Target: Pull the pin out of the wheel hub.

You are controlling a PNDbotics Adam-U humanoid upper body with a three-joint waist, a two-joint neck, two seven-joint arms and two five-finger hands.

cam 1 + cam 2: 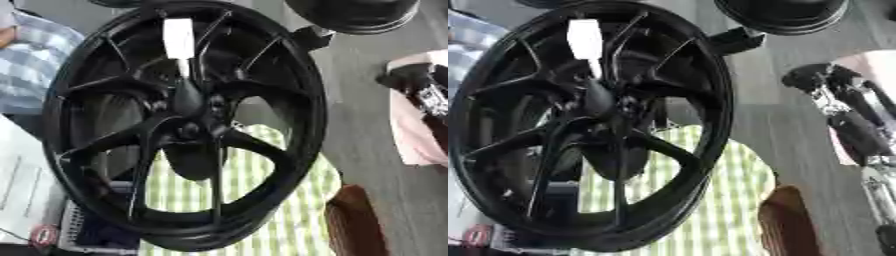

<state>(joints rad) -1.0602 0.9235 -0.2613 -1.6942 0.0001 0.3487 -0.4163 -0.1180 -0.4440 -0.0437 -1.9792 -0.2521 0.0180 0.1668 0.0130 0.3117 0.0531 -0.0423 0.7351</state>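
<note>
The black wheel hub (188,125) is seen upright, with a white pin (179,39) at its far spokes. The right hand (846,107) is seen at the right, apart from the hub; whether it is released or clenched cannot be told.

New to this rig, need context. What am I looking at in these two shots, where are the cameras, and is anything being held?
Both pictures come from one stereo camera in a humanoid robot's head, left eye and right eye, looking down at the same moment, so they nearly match.

The big black thing filling the view is a wheel with thin spokes, standing close to the camera. At its middle is the hub. A white pin sits near the top of the spokes.

Through the spokes you see a green-and-white checked cloth. A second dark wheel shows at the top edge.

On the right, a black and silver arm of the robot comes in; its fingers cannot be made out. Nothing is visibly held. The left hand is not in view.
</note>
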